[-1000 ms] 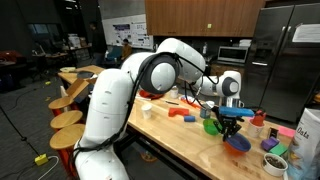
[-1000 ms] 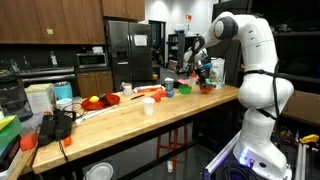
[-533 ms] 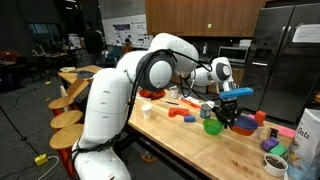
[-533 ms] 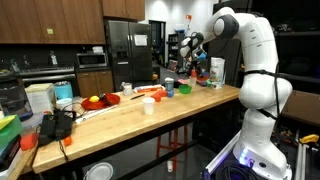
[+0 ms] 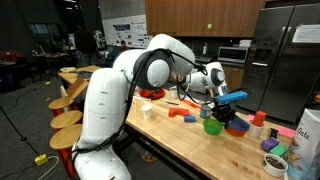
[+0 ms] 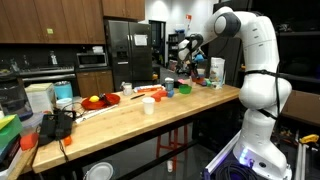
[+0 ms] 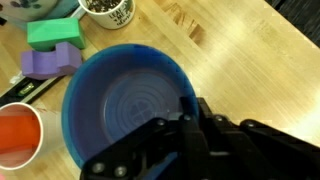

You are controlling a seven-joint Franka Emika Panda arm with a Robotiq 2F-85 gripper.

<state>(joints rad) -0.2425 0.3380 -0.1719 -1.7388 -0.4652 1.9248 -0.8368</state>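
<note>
**Blue bowl (image 5: pixel 233 96) lifted off the countertop (image 5: pixel 180 135).**
We find the gripper (image 7: pixel 190 108) clamped tight on the bowl's rim; a second ago it sat low, and now the bowl hangs airborne beside the green bowl (image 5: pixel 212 127), so the carry proceeds.

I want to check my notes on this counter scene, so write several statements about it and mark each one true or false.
1. The gripper is shut on the rim of the blue bowl. True.
2. The blue bowl rests flat on the wooden table. False: in an exterior view it hangs in the air above the table, held by the gripper.
3. In the wrist view, a green block lies beside a purple block. True.
4. The blue bowl is full of food. False: the wrist view shows its inside empty.
</note>
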